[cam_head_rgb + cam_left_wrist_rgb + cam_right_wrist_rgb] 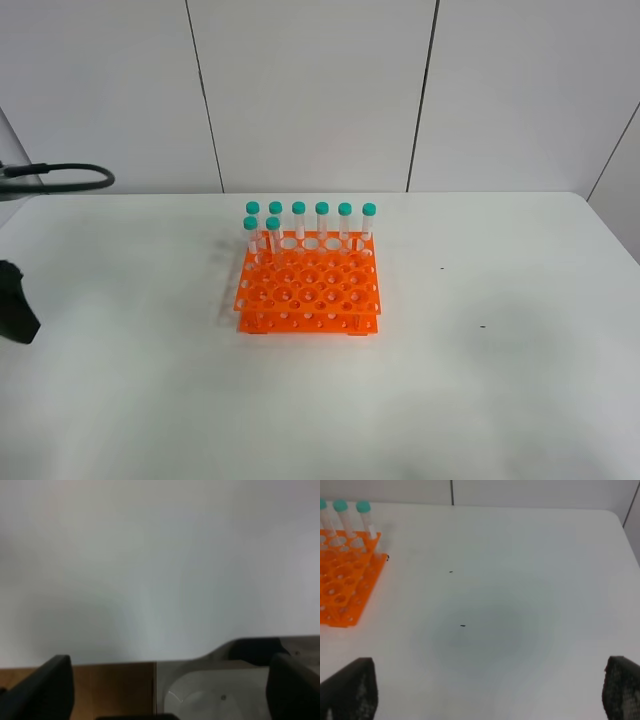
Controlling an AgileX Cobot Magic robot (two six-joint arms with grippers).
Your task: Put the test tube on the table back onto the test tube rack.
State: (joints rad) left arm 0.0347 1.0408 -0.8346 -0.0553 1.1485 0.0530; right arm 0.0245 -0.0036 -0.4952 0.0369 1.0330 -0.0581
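Note:
The orange test tube rack (308, 290) stands on the white table (480, 380), near the middle. Several clear tubes with teal caps (322, 222) stand upright in its back rows, two of them in the second row at the left (273, 237). No tube lies on the table in any view. My left gripper (170, 695) is open and empty over the table's edge; a dark part of that arm (15, 305) shows at the far left. My right gripper (485, 690) is open and empty, to the right of the rack (345, 580).
A black cable (60, 178) loops on my left arm. Small dark specks (463, 626) mark the tabletop right of the rack. White wall panels stand behind. The left wrist view shows brown floor (110, 685) past the table edge.

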